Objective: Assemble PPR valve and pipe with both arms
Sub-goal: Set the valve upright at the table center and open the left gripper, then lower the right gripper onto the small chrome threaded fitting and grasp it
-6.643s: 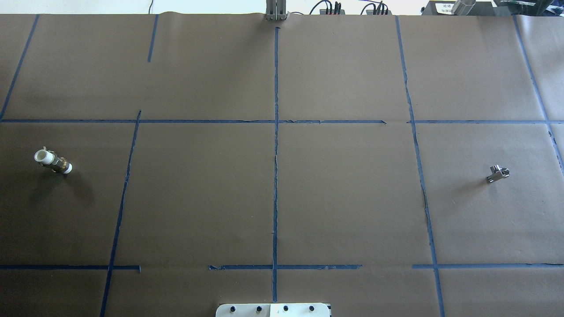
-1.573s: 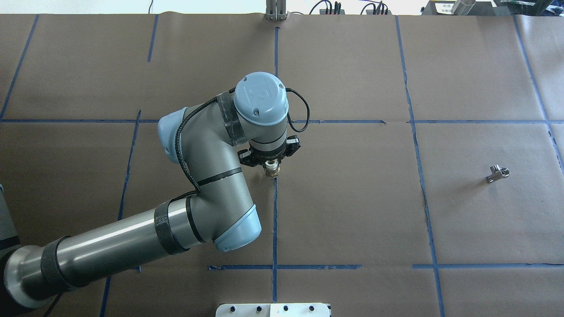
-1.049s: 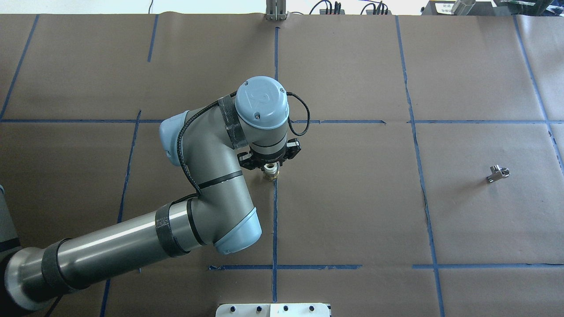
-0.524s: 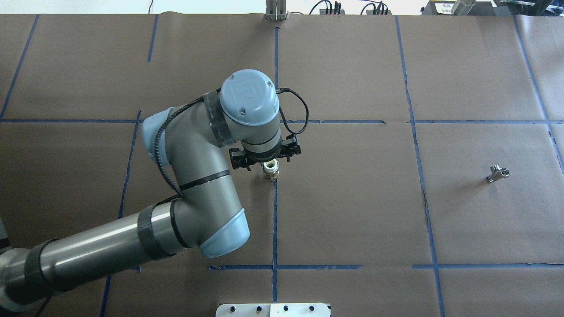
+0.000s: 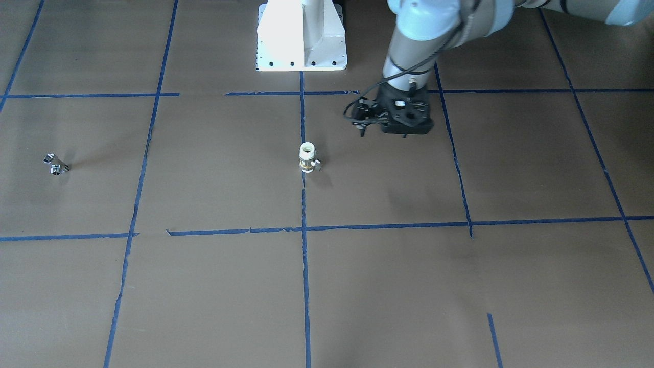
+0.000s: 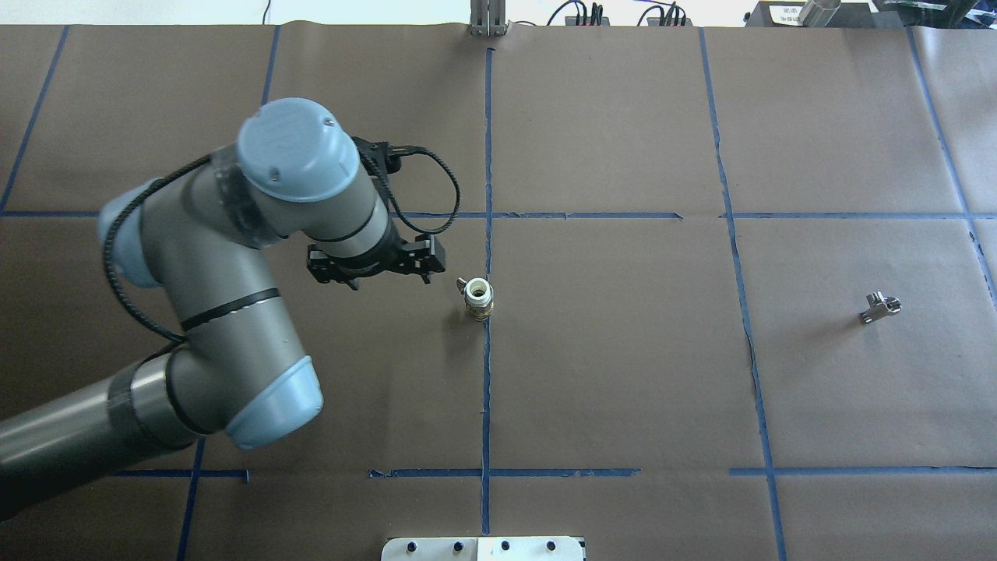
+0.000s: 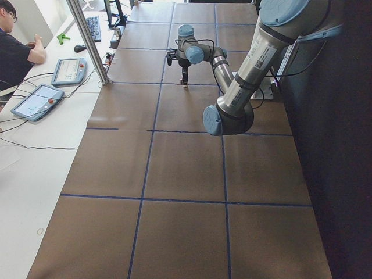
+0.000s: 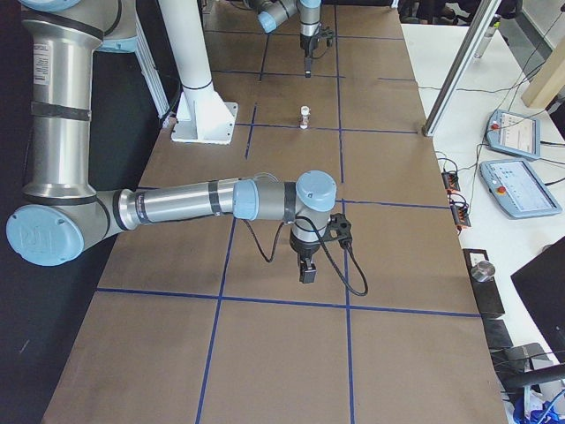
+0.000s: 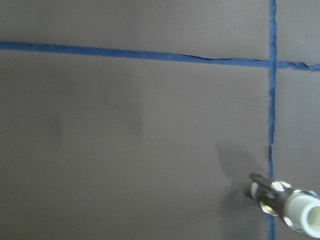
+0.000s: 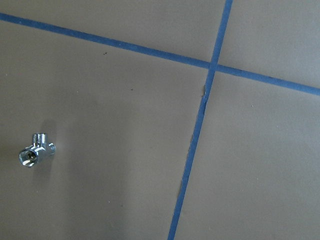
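Brown-papered bench (image 6: 623, 117), blue tape grid (image 6: 487, 389), my left arm (image 6: 210, 288) in from the left edge, left gripper (image 5: 404, 122) just clear of the PPR valve (image 6: 477, 296), right gripper (image 8: 306, 272) over the paper, both grips wide open, valve upright mid-bench on the tape, pipe (image 6: 880, 306) by the right edge.

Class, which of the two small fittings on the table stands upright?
The PPR valve, on end at the centre blue tape line, white opening up. The all-chrome T-shaped pipe lies flat, far off toward the robot's right.
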`<state>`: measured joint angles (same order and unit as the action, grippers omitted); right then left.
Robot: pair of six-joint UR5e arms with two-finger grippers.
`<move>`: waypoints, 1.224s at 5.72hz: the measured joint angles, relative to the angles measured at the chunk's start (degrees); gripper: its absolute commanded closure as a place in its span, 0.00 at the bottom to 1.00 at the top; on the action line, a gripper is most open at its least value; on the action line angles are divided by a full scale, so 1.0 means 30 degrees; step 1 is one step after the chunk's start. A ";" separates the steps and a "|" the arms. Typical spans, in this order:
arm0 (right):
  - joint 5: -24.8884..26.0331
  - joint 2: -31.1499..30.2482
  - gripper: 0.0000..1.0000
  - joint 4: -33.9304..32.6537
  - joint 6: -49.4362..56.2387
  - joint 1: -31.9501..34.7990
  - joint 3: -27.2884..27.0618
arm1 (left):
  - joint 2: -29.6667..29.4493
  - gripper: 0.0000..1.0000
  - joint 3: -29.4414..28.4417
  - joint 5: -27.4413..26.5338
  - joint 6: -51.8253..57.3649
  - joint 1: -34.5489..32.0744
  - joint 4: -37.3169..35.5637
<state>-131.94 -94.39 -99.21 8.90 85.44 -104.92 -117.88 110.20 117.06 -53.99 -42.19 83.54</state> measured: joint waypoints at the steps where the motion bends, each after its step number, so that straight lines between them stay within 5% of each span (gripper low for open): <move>1: -0.0046 0.0630 0.00 0.0113 -0.0100 -0.0016 0.0661 | 0.1887 0.00 0.0366 0.1139 0.4211 -0.2243 -0.0049; 4: -0.0679 0.1236 0.00 0.0381 -0.0421 -0.0141 0.1187 | 0.6784 0.00 -0.2211 0.3963 1.6918 -1.0368 0.0020; 7: -0.2062 0.1287 0.00 0.1342 -0.1634 -0.1442 0.0732 | 1.0024 0.00 -0.3521 0.5189 2.1630 -1.5502 0.0212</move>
<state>-138.12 -90.53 -95.19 4.00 81.11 -102.73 -87.81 99.64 132.63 10.90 -88.70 84.17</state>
